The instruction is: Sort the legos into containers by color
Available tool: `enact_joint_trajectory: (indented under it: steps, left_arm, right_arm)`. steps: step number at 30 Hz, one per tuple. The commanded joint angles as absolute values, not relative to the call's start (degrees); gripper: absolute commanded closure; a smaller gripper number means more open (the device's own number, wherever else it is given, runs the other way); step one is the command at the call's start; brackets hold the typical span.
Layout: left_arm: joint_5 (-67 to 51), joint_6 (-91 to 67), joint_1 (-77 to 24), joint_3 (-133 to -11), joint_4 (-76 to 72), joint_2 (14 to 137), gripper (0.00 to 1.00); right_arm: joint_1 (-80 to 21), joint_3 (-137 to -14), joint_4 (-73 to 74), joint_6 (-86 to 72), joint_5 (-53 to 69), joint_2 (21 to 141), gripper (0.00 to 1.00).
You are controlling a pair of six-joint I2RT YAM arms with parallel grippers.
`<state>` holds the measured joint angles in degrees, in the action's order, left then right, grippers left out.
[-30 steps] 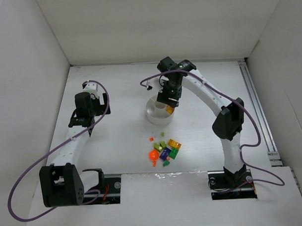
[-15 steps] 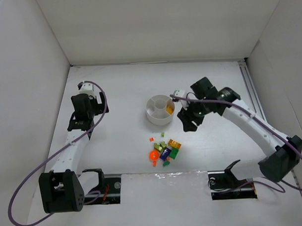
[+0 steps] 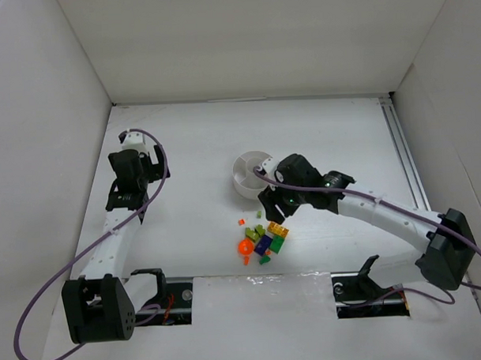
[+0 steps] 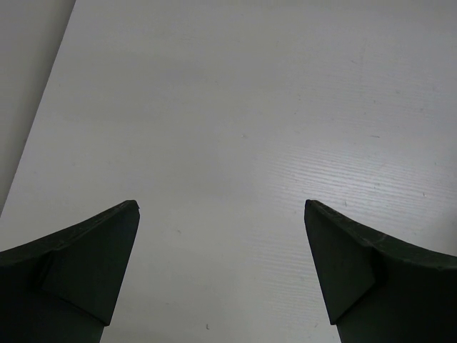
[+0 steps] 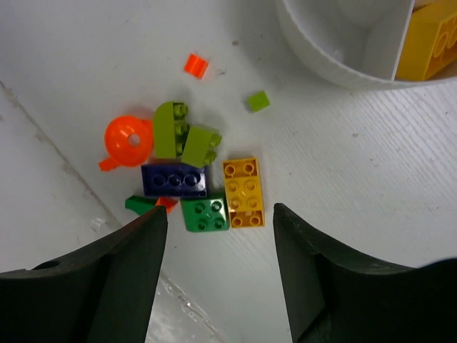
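Our right gripper (image 5: 218,209) hangs wide open and empty over the loose legos (image 5: 175,179), jaws straddling the yellow brick (image 5: 243,191) and green brick (image 5: 206,213). We should centre on the yellow one alone, drop straight, then carry it to the yellow wedge of the white dish (image 5: 314,61).

The left arm (image 3: 108,240) reaches forward along its own side, and the left gripper (image 4: 221,207) stands spread wide, holding nothing. The right arm (image 3: 384,214) stretches low toward the middle, wrist tipped downward, the right gripper (image 5: 220,211) parted and empty.
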<state>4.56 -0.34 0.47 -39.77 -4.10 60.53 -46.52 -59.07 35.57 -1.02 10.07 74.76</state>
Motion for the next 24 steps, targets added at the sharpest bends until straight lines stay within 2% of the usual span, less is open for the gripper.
enact_joint_trajectory:
  steps: [1, 4, 14, 24]
  left_arm:
    - [4.66, -1.14, 0.70, -39.02, -6.59, 59.59, 0.00]
    - [4.66, -1.14, 0.70, -39.02, -6.59, 60.12, 0.00]
    - [5.19, -0.53, 0.70, -39.02, -6.59, 60.03, 0.00]
    - [5.71, -0.53, 0.70, -39.02, -6.59, 60.64, 0.00]
  right_arm:
    - [-48.16, -58.54, 26.46, -3.17, 4.84, 77.59, 0.33]
    - [-48.69, -58.54, 26.46, -0.97, 4.22, 79.53, 0.30]
    - [-49.83, -58.01, 32.61, 7.55, 3.52, 82.27, 0.31]
    - [-52.47, -58.71, 36.29, 12.66, 1.76, 89.11, 0.27]
